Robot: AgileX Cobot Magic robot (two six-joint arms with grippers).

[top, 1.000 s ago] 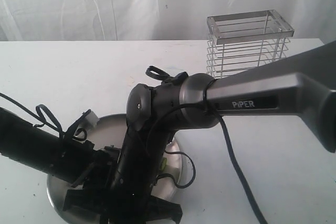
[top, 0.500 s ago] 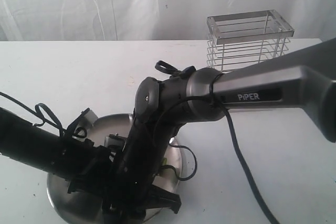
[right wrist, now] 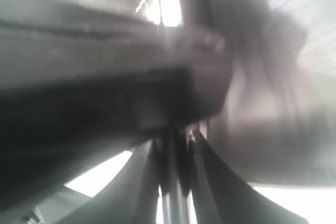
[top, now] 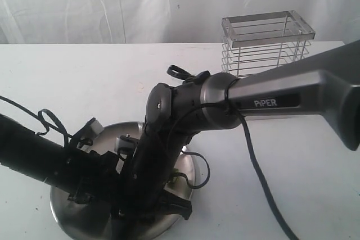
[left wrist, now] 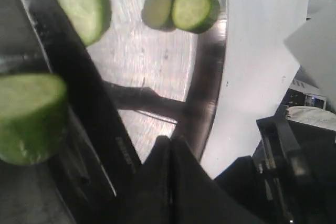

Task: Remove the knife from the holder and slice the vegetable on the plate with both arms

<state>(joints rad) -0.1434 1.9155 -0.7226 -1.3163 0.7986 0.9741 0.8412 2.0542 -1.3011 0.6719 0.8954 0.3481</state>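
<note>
Both grippers hang low over the steel plate [top: 67,213] at the front left, and the arms cover most of it. In the left wrist view the knife [left wrist: 79,85] shows its dark blade slanting across the plate [left wrist: 157,72]. The vegetable lies cut: a thick green chunk [left wrist: 31,116] on one side of the blade, a slice [left wrist: 79,3] close to it, and two more slices by the rim. My left gripper [left wrist: 170,145] is shut with nothing between its fingers. My right gripper [right wrist: 176,140] is shut on the knife's black handle [right wrist: 176,182].
The wire holder [top: 264,49] stands at the back right of the white table with nothing in it. The right arm [top: 281,102] reaches across the middle to the plate. Cables [top: 259,184] trail over the table beside the plate.
The right arm's elbow has risen and swung to the right, tilting the wrist over the plate. The left gripper has turned slightly.
</note>
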